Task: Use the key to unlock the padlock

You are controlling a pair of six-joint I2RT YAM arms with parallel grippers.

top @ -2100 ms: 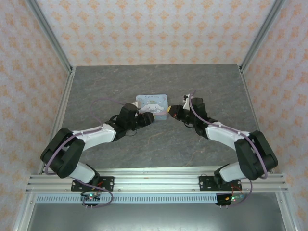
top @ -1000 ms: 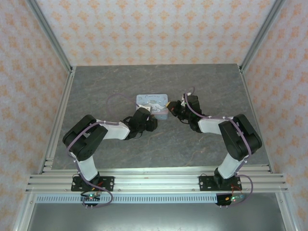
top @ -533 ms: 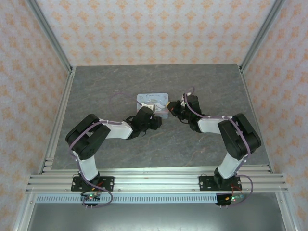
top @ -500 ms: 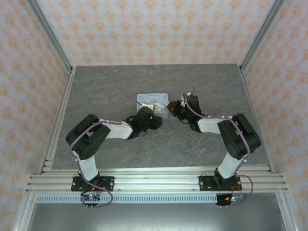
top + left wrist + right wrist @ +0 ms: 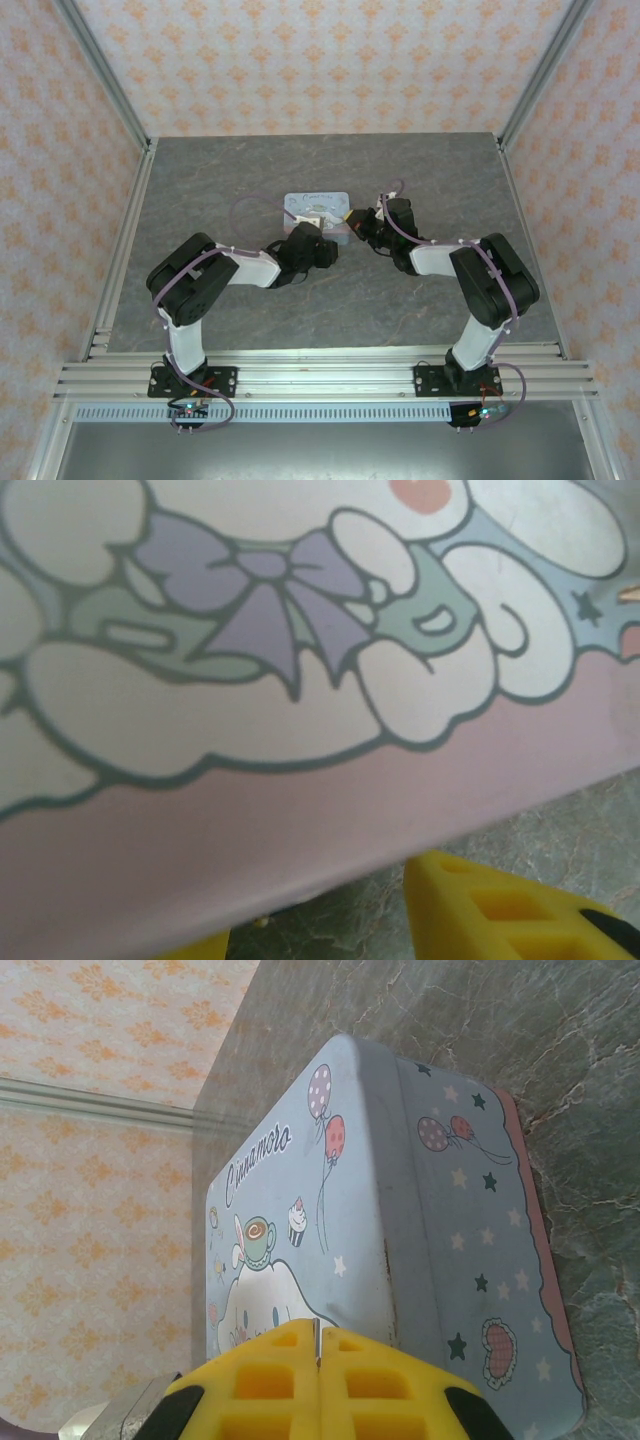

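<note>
A pale blue-and-pink cartoon tin lies mid-table. My right gripper is at its right side, shut on the key, a thin metal sliver standing up between the yellow fingertips; the tin's lid is just beyond them. At the tin's near edge sits my left gripper. In the left wrist view its yellow fingers stand apart against the foot of the tin's pink wall, with bare table in the gap. The padlock is hidden.
The grey stone-patterned table spreads round the tin. Metal frame posts and patterned walls close it in at the left, back and right. Both arms are folded low, their elbows near the table's front half.
The left arm has folded in further, and its gripper has slid a little right along the tin's near edge. The right gripper has stayed shut on the key beside the tin.
</note>
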